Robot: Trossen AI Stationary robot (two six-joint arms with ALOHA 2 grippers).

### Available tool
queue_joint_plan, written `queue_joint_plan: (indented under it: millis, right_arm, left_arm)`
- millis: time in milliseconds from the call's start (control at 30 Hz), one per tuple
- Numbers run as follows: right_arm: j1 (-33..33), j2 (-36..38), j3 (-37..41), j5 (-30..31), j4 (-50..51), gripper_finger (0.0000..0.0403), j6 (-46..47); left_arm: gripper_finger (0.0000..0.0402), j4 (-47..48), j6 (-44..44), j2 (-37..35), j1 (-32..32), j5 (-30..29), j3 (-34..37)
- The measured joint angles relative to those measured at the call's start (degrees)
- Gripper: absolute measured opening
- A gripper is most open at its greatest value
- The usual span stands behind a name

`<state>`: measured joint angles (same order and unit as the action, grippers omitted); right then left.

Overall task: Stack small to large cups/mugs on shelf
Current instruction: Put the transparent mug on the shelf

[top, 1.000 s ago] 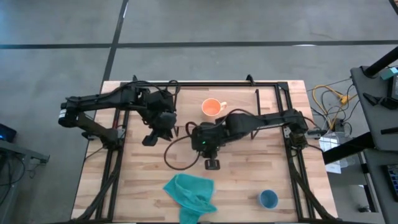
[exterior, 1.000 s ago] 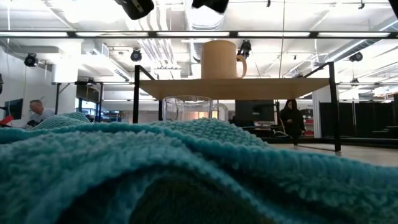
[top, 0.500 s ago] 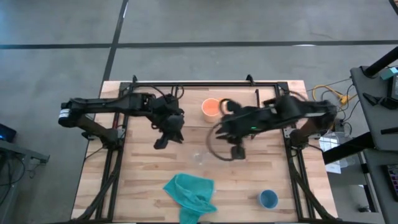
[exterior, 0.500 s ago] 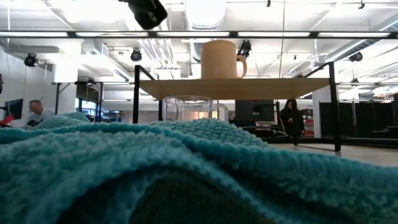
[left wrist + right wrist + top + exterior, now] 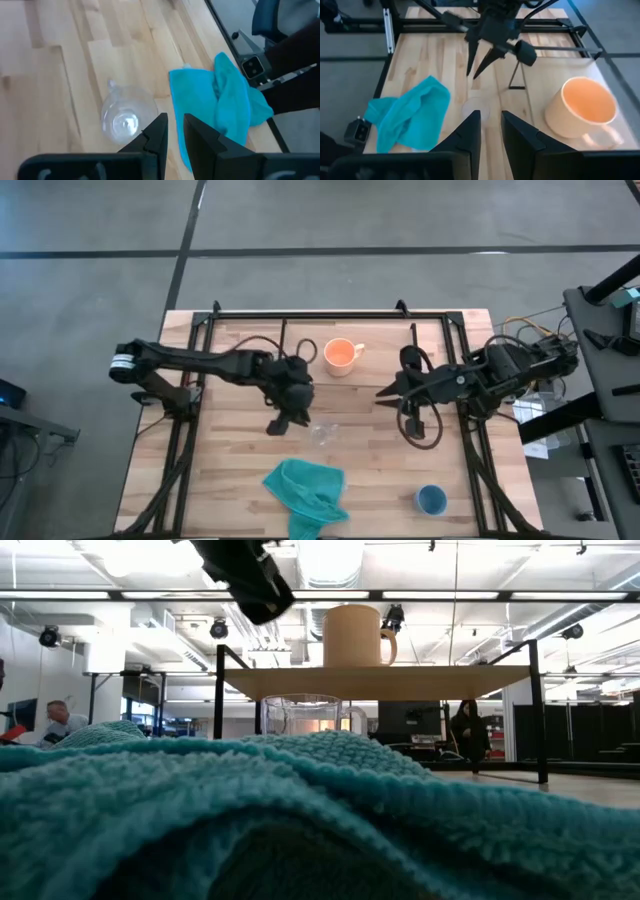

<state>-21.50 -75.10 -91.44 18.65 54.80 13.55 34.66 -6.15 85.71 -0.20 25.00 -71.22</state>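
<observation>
The orange mug [image 5: 341, 356] stands upright on the shelf [image 5: 380, 682]; it also shows in the right wrist view [image 5: 582, 107]. The tiny clear glass cup [image 5: 322, 432] stands on the tabletop, in the low view [image 5: 300, 715] below the shelf board. The blue cup [image 5: 431, 500] stands near the table's near right corner. My left gripper [image 5: 278, 425] hangs just left of the glass cup [image 5: 125, 117], fingers close together, touching nothing. My right gripper [image 5: 385, 392] is right of the mug, fingers close together and empty.
A crumpled teal cloth [image 5: 305, 492] lies at the table's near edge and fills the low view's foreground [image 5: 300, 820]. Black frame rails [image 5: 330, 314] run along the far edge and both sides. People show in the room beyond.
My right gripper has drawn back from the table's middle, beside the glass cup, toward the right edge and turned to point left. My left gripper has gone toward the right and near edges and down, closing in on the glass cup, which stays in place.
</observation>
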Motion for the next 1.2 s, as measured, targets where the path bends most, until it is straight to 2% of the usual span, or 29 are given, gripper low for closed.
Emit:
queue_joint_plan:
  millis: [233, 500, 733, 1200]
  right_arm:
    - [0.0, 7.9, 15.2, -0.6, -10.6, 0.0072, 5.3]
    - [0.0, 14.8, 25.2, -0.6, -19.4, 0.0071, 9.0]
    - [0.0, 18.2, 30.6, -0.6, -27.4, 0.0070, 8.9]
    - [0.0, 18.8, 33.5, -0.7, -31.5, 0.0069, 9.0]
  left_arm:
    - [0.0047, -3.0, 0.0, 6.3, -2.2, 0.1, -1.9]
    - [0.0047, -2.8, -0.1, 9.9, -3.3, 0.2, -1.8]
    - [0.0047, -3.1, 0.0, 13.5, -3.3, -1.0, -1.7]
    - [0.0048, -3.9, 4.4, 15.5, -3.2, -3.1, -1.9]
